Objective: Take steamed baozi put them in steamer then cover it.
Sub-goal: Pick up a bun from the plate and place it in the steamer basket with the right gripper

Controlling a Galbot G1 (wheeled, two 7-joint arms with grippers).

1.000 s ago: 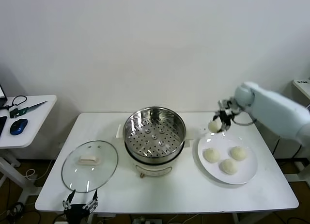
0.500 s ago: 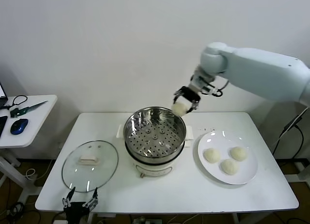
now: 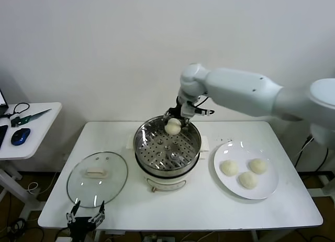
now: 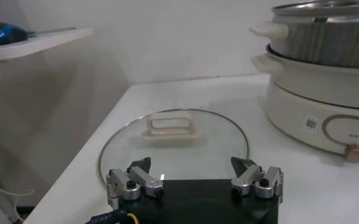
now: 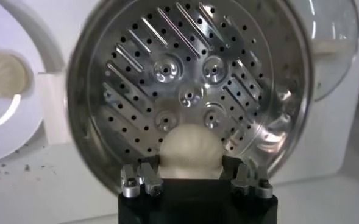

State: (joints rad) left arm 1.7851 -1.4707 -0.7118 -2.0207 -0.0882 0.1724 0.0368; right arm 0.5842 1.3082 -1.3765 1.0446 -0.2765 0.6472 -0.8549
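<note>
A baozi (image 3: 173, 126) hangs over the steamer (image 3: 167, 150), above the rim at about 12 o'clock, with the bare perforated tray (image 5: 188, 85) below it. The right gripper (image 3: 173, 121) has its fingers (image 5: 144, 176) partly closed on the bun's two sides, as the right wrist view shows. Three more baozi (image 3: 243, 173) wait on the plate (image 3: 264, 192) at 3 o'clock of the steamer. To do this step well, I judge the bun should be carried further in and lowered until it nearly rests on the tray before the fingers part, so it neither drops nor rolls. It is best set toward one side, leaving room for the other three. The dough looks soft, so the squeeze should stay light. The lid (image 3: 97, 178) lies flat on the worktop (image 3: 209, 210) at 9 o'clock of the steamer. Just beyond its near edge the left gripper (image 4: 194, 182) sits parked, fingers wide apart and empty.
</note>
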